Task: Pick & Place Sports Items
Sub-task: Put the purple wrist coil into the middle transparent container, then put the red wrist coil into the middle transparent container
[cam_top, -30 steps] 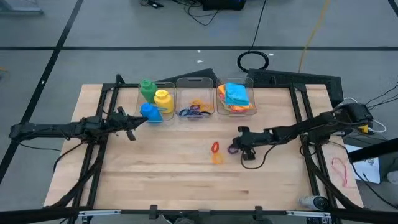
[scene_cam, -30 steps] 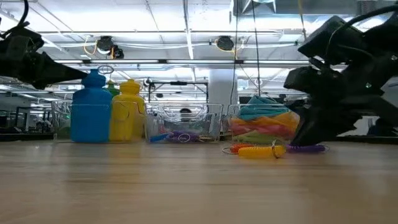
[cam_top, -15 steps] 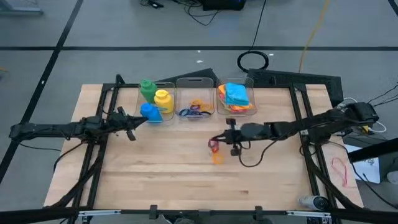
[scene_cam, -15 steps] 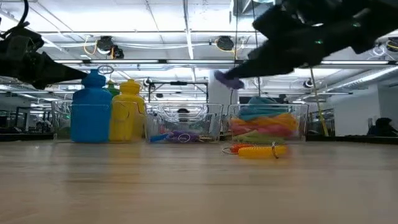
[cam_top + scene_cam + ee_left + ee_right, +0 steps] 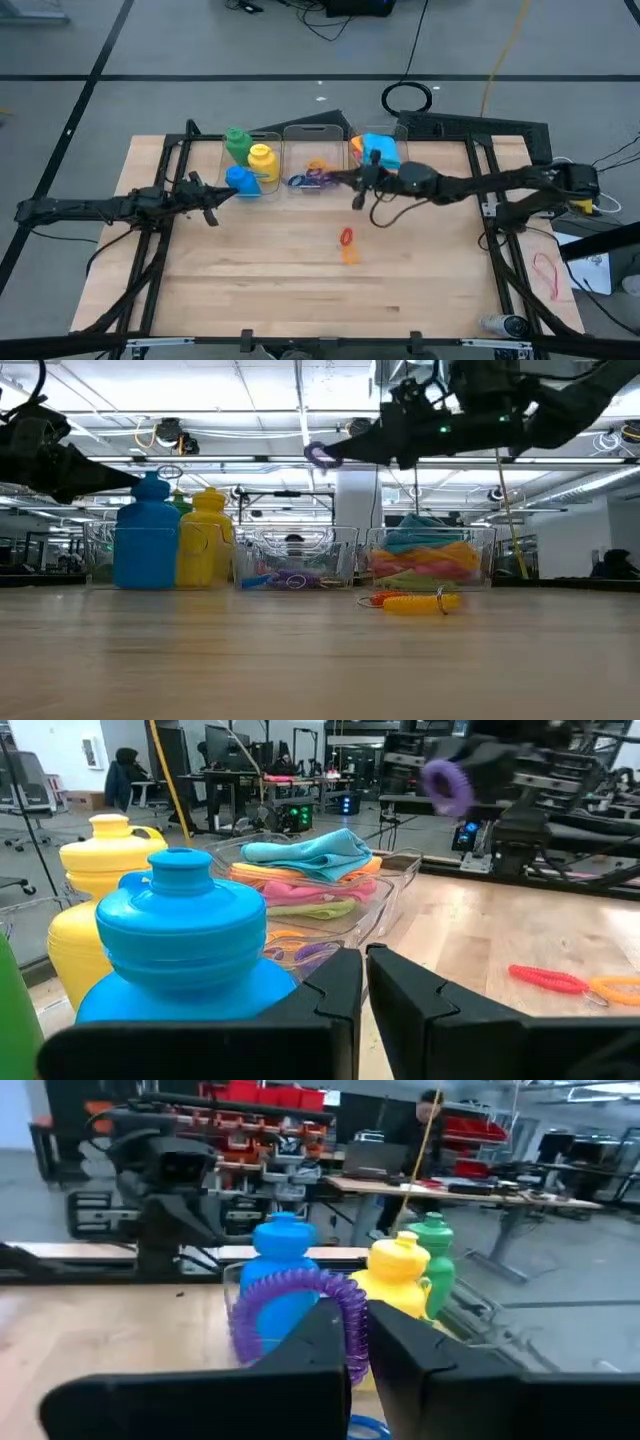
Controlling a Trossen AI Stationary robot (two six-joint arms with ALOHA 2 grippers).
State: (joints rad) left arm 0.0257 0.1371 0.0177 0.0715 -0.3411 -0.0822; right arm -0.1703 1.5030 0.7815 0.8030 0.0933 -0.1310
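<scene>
My right gripper [image 5: 338, 179] is shut on a purple coiled ring [image 5: 295, 1312], high above the middle clear bin [image 5: 314, 172], which holds several rings. The ring also shows in the low view [image 5: 320, 454]. Green [image 5: 237, 142], yellow [image 5: 261, 160] and blue [image 5: 243, 181] bottles stand in the left bin. Folded cloths [image 5: 378, 153] are stacked in the right bin. A red ring [image 5: 346, 237] and an orange ring [image 5: 349, 254] lie on the table. My left gripper [image 5: 211, 212] is shut and empty, beside the blue bottle [image 5: 185, 935]. My right gripper pinches one side of the purple ring's loop [image 5: 352, 1338] between its two fingers, at their free ends. The fingers lie about level and point toward the table's left. The ring stands out past the fingertips, lifted clear of the table and bins.
The three clear bins stand in a row at the table's far middle. A dark cable [image 5: 385, 214] hangs below my right arm. Metal frame rails run along both table sides. Bare wood lies toward the near edge. A pink loop [image 5: 546, 272] lies at the table's right side.
My right gripper has risen from the table with the purple ring and gone toward the far edge and the left, from beside the red and orange rings to above the middle bin. The ring is lifted clear. The two other rings stay on the table.
</scene>
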